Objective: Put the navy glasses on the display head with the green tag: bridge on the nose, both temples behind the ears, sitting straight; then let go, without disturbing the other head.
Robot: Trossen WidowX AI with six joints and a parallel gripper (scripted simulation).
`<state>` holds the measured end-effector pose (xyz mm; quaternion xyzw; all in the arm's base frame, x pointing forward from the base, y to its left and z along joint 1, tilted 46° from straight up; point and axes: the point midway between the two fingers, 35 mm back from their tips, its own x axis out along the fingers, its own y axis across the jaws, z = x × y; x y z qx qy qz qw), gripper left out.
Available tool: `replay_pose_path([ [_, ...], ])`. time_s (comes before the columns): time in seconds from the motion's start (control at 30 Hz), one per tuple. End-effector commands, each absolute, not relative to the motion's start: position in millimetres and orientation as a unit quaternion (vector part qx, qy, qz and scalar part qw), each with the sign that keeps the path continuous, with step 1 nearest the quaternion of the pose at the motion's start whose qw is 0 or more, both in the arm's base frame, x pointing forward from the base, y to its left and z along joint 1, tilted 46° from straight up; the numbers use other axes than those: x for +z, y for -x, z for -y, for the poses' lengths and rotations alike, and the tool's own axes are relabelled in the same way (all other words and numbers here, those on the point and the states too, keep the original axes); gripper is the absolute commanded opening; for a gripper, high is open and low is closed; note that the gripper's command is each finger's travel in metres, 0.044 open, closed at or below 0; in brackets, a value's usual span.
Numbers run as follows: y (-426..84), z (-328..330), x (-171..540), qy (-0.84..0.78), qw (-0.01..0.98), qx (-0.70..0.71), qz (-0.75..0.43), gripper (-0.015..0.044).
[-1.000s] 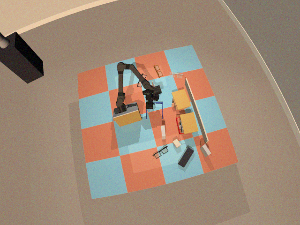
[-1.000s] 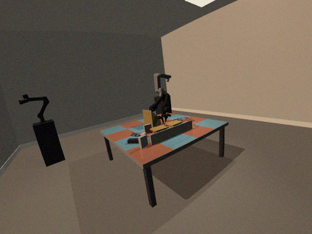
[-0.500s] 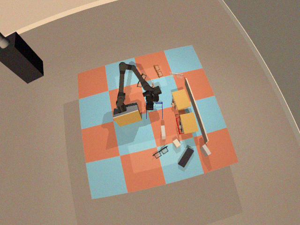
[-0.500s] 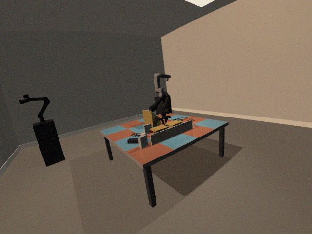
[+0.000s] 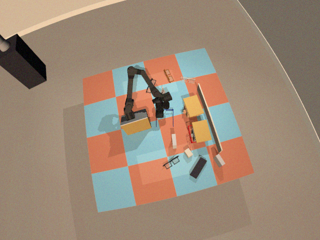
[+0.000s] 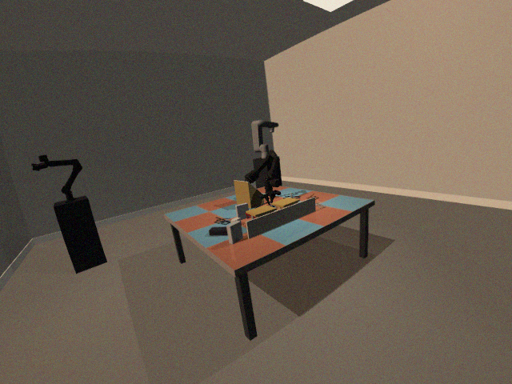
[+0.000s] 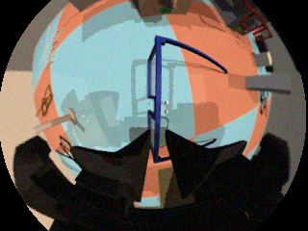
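Note:
The navy glasses (image 5: pixel 173 119) (image 7: pixel 158 82) rest upright, temples open and tips touching the table. In the wrist view, the front is seen nearly edge-on. My gripper (image 7: pixel 158 133) is narrowly open, its fingertips on either side of the front's lower end, with a visible gap on the right. The arm hides part of the glasses in the top view. The green tag (image 7: pixel 166 10) is on a brown display head at the top edge of the wrist view. This head is mostly hidden beneath a yellow panel (image 5: pixel 193 105) in the top view.
Red glasses (image 5: pixel 189 134) (image 7: pixel 256 21) are at the other head, under a second yellow panel (image 5: pixel 202 131). A long wall (image 5: pixel 209 118) stands behind both. A white block (image 5: pixel 174 141), a cream block (image 5: pixel 188 152), a dark box (image 5: pixel 198 167) and other glasses lie around.

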<state>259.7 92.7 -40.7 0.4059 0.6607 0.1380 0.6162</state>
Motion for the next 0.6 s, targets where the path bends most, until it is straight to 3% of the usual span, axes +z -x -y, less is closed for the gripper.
replay_pose_path([
  [0.0, -259.5, -92.6, -40.6, -0.405, 0.616, 0.138, -0.661, 0.0067],
  [0.33, -259.5, -92.6, -40.6, -0.405, 0.616, 0.138, -0.661, 0.0],
  [0.57, -259.8, -90.6, -39.1, -0.405, 0.616, 0.138, -0.661, 0.0],
])
